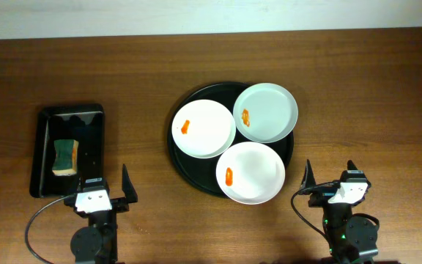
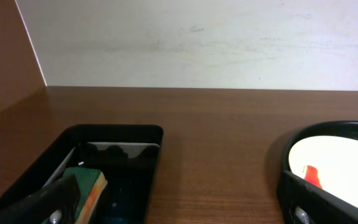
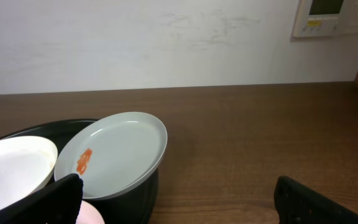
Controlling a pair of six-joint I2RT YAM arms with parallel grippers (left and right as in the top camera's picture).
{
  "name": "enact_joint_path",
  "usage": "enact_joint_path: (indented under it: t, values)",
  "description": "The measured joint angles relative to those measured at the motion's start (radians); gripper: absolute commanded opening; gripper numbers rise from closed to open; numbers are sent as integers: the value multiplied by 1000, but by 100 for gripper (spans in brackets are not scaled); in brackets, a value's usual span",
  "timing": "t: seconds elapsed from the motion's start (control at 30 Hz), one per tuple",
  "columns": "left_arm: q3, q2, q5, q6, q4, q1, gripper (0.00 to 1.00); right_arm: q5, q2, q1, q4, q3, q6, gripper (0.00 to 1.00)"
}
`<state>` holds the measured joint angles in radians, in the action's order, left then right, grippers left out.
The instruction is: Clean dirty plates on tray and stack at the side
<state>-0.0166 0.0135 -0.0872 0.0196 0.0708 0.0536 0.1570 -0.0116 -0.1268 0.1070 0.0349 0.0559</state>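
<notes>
Wooden table (image 1: 357, 81), seen from overhead. The round black tray (image 1: 184, 167) sits mid-table and carries all three white plates; none is stacked at the side. The left plate (image 1: 204, 128) lies on the tray's left half, with an orange-red smear (image 1: 185, 127) near its left edge. The upper-right plate (image 1: 266, 112) overlaps the left plate's right edge, and in the right wrist view it sits tilted, far side raised (image 3: 120, 155); its smear (image 1: 245, 116) is on the left side. The near plate (image 1: 250, 172) is at the tray's front right, its lower edge reaching over the rim and its smear (image 1: 230, 176) also to the left. All three plates are dirty. Well to the left is a smaller rectangular black tray (image 1: 70, 114) holding a green-and-yellow sponge (image 1: 65, 157) near its middle. The left gripper (image 1: 97, 187) is at the near table edge, just beside the rectangular tray's near right corner. Its jaws are spread wide and hold nothing; one finger (image 2: 42, 205) shows dark in front of the sponge in the left wrist view. The right gripper (image 1: 330, 174) is at the near edge, right of the round tray and apart from it. Its jaws are likewise wide apart and empty, and one fingertip (image 3: 48, 199) shows low in the right wrist view below the tilted plate. A pale wall (image 2: 197, 43) lies behind the table, with a small control panel (image 3: 328, 17) on it.
</notes>
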Motion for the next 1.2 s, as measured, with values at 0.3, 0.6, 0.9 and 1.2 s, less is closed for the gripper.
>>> enact_joint_path:
  t: [0.3, 0.6, 0.9, 1.2]
  values:
    - [0, 2, 1, 0, 4, 0, 99, 1, 0, 35, -26, -8, 0, 99]
    - [0, 2, 1, 0, 4, 0, 99, 1, 0, 35, -26, -8, 0, 99]
    - [0, 2, 2, 0, 2, 0, 99, -24, 0, 35, -26, -9, 0, 99]
    - [-149, 56, 237, -1, 32, 0, 99, -224, -34, 36, 16, 132, 149, 99]
